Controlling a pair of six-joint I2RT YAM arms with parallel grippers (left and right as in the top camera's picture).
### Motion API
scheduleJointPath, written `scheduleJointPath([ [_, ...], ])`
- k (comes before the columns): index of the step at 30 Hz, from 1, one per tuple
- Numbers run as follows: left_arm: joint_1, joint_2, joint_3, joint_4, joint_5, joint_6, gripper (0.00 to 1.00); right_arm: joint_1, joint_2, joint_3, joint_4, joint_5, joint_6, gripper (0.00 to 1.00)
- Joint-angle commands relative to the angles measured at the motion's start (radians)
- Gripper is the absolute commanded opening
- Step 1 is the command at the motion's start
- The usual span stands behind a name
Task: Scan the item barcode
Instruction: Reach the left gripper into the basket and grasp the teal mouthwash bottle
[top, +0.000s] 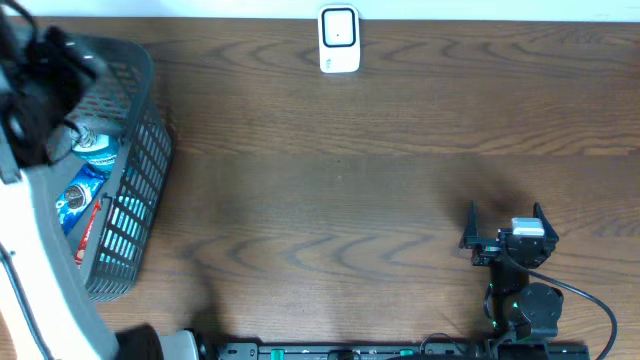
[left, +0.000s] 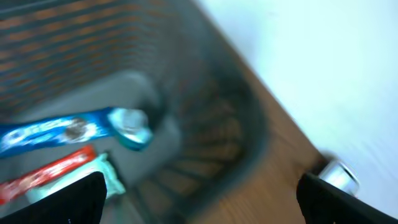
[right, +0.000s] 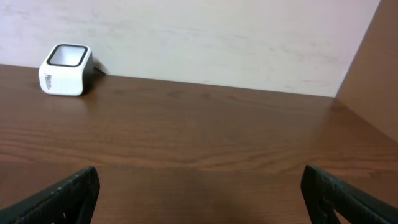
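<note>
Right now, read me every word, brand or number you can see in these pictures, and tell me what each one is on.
"OREO": on the blue cookie packet in the basket; blurred, but still recognisable.
Red packet: white lettering, too blurred to read.
Barcode scanner: small dark print on its side, too small to read.
Nothing else can be read.

Brown desk (top: 350, 200), wavy wood lines. Grey basket (top: 140, 190), thin slat stripes on sides. White scanner (top: 339, 40), dark-edged pale screen on top. Inside basket: blue packet (left: 56, 132) with white letters, red packet (left: 50, 174) with white letters, light blue can (left: 130, 127) with silver top. White wall (right: 217, 37).
</note>
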Motion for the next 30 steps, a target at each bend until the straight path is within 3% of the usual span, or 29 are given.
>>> scheduleJointPath([
  [1,0.071,0.058,0.017,-0.018,-0.024,-0.059,0.98,0.008,-0.006,-0.001,-0.004,0.005,-0.013,0.99],
  [11,0.119,0.212,0.01,-0.048,-0.028,-0.05,0.98,0.008,-0.006,-0.001,-0.004,0.005,-0.013,0.99],
  [21,0.138,0.375,0.01,-0.158,-0.029,-0.154,0.98,0.008,-0.006,-0.001,-0.003,0.005,-0.013,0.99],
  [30,0.138,0.488,0.01,-0.157,-0.027,-0.158,0.98,0.008,-0.006,-0.001,-0.003,0.005,-0.013,0.99],
])
